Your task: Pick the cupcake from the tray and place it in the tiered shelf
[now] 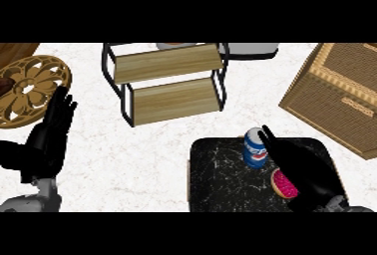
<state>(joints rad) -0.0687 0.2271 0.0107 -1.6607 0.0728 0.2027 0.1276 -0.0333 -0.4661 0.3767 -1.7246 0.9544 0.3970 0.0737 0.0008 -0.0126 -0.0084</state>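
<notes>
The cupcake, with pink sprinkled frosting, lies on the black marble tray near its right side. My right hand hovers over the tray just right of the cupcake and covers part of it; its fingers are straight, pointing up-left past a blue soda can. The hand is open. The tiered shelf has two wooden boards in a black wire frame and stands beyond the tray at the top middle, both boards bare. My left hand rests open at the left edge, fingers up.
The soda can stands on the tray's far edge, right beside my right hand's fingers. A woven wicker box fills the right side. A carved round wooden plate lies at the far left. A grey object sits behind the shelf.
</notes>
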